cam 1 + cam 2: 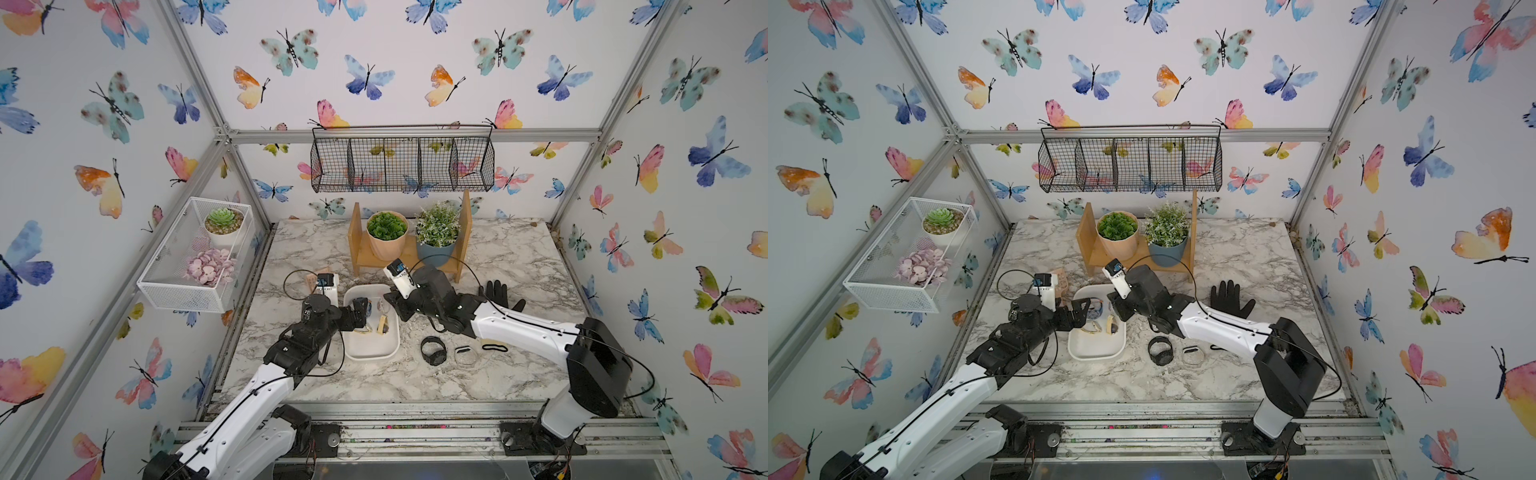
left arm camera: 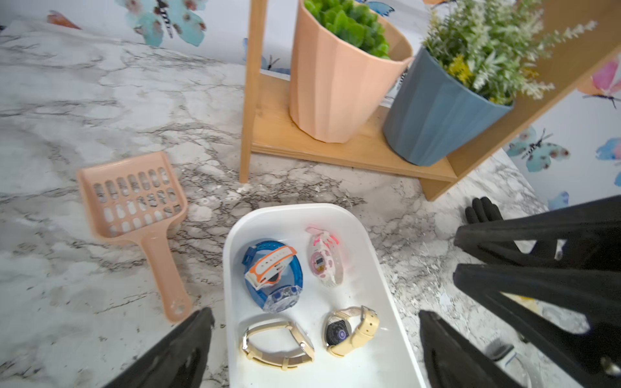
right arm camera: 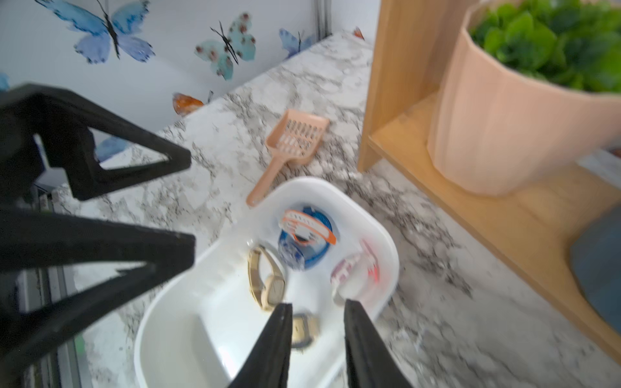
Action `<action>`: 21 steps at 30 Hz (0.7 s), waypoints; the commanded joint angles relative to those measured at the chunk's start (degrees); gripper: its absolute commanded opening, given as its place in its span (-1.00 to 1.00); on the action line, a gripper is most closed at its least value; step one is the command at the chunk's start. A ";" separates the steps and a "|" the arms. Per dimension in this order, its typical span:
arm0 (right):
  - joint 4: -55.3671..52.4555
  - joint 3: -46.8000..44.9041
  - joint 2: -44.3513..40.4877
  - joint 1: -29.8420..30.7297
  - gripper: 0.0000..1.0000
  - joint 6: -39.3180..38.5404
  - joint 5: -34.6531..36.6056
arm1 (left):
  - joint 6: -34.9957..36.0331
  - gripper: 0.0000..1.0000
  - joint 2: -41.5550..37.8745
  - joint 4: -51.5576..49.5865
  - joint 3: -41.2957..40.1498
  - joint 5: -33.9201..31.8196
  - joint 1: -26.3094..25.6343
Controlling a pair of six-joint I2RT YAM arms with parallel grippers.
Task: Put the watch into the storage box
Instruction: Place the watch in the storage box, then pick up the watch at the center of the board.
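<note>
The black watch [image 1: 433,351] [image 1: 1160,351] lies on the marble table just right of the storage box, with no gripper touching it. It is out of both wrist views. The storage box [image 1: 372,355] [image 1: 1094,353] [image 2: 292,208] [image 3: 336,188] is a shallow white tray that holds several coloured watches. My right gripper [image 1: 395,305] [image 3: 317,305] hovers over the box's right side with its jaws apart; a yellow watch [image 2: 349,331] lies in the box beneath it. My left gripper [image 1: 360,313] [image 2: 316,314] stands wide open over the box's left side, holding nothing.
A clear bracelet ring [image 1: 465,353] and a black band [image 1: 494,347] lie right of the watch. A black glove [image 1: 498,295] lies behind my right arm. A peach scoop [image 2: 134,208] sits left of the box. A wooden shelf [image 1: 409,257] with two plant pots stands behind it.
</note>
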 commanded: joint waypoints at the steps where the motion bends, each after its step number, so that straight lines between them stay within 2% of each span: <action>1: -7.03 -6.98 -5.79 -2.10 -0.33 4.56 4.75 | 4.53 0.97 1.37 2.22 1.76 4.09 -3.78; 7: -15.68 -16.79 -17.62 -5.26 -0.30 12.07 6.93 | 7.11 0.97 5.31 4.64 1.32 7.40 -10.36; 11: -21.57 -20.27 -22.40 -5.62 -0.27 17.65 7.63 | 7.36 0.97 6.12 7.45 -0.19 9.86 -12.11; 15: -25.67 -23.78 -25.15 -5.71 -0.26 23.10 6.65 | 7.83 0.97 5.99 8.27 -1.00 11.42 -12.96; 21: -25.75 -28.82 -25.98 -5.71 -0.26 27.84 2.08 | 8.18 0.97 6.03 9.76 -2.55 12.52 -13.71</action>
